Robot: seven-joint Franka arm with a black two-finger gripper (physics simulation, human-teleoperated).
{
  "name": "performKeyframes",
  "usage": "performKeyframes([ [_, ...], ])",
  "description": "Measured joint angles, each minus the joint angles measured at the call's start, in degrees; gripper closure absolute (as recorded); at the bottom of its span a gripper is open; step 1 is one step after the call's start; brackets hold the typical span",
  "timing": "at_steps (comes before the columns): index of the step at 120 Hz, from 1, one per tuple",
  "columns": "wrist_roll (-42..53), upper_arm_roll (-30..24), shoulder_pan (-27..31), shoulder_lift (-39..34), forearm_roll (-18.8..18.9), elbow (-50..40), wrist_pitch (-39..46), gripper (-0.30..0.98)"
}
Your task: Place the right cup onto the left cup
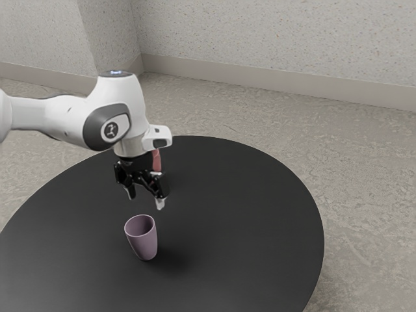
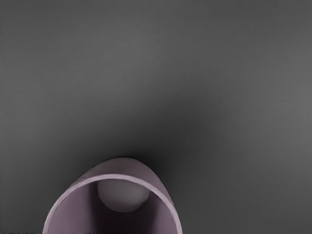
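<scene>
Mauve cup (image 1: 144, 246): tapered, upright on the desk (image 1: 260, 221), mouth up. Reddish cup (image 1: 156, 162): partly hidden behind the claw (image 1: 146, 201), pose unclear.

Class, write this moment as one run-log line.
gripper: open, above purple cup | purple cup: upright on black table | red object: partly hidden behind gripper | stacking: not done

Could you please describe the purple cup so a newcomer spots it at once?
On the round black table, look near the open gripper. The cup stands upright, tapering downward, its dusty purple unlike the reddish object partly hidden behind the gripper.
</scene>
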Motion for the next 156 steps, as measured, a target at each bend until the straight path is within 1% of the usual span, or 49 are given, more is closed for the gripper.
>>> performKeyframes([
  [13,-0.4,-0.03,-0.25,0.35,0.04,-0.88,0.71,0.0],
  [40,-1.03,-0.07,-2.57,1.81,0.21,-1.11,1.65,0.0],
  [62,-1.46,-0.09,-3.94,0.81,0.24,-3.85,2.99,0.0],
  [124,-1.49,-0.16,-1.58,5.76,0.53,-3.73,5.77,0.0],
  [156,-1.35,-0.15,-1.8,7.8,0.59,-3.22,6.69,0.0],
])
